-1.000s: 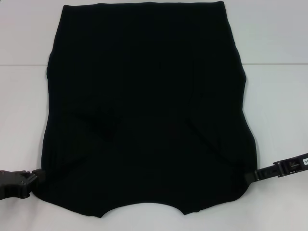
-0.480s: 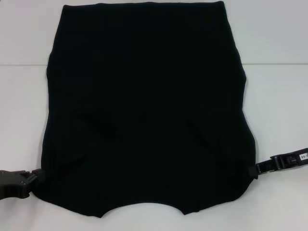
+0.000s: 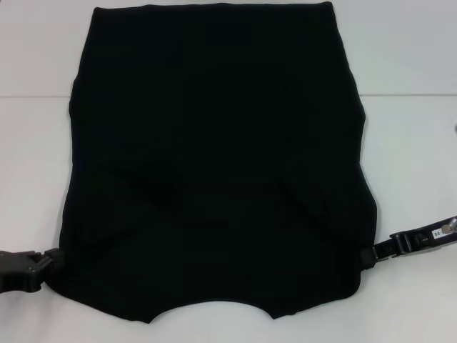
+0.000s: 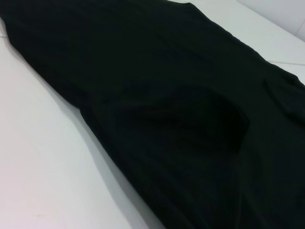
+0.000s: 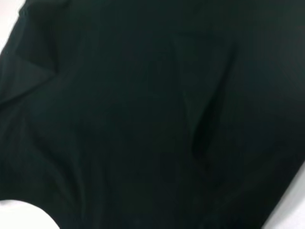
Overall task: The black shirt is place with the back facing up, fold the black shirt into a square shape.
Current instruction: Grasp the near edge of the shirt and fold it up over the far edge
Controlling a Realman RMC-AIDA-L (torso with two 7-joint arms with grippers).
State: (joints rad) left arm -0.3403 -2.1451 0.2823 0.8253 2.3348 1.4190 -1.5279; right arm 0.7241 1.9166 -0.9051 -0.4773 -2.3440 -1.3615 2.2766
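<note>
The black shirt (image 3: 214,164) lies flat on the white table (image 3: 407,143), long axis running away from the robot, neckline nearest. The left claw (image 3: 51,259) and right claw (image 3: 371,255) meet its near corners; the left grips the cloth, the right's grip cannot be told.

White table (image 3: 414,64) fills the view, with a faint seam line running across it at the far part. Lying flat on it is the black shirt (image 3: 214,157), spread wide, plain side up, sleeves folded in over the body. Its curved neckline edge sits nearest the robot, the straight hem at the far end. Bare white surface shows on both sides.
</note>
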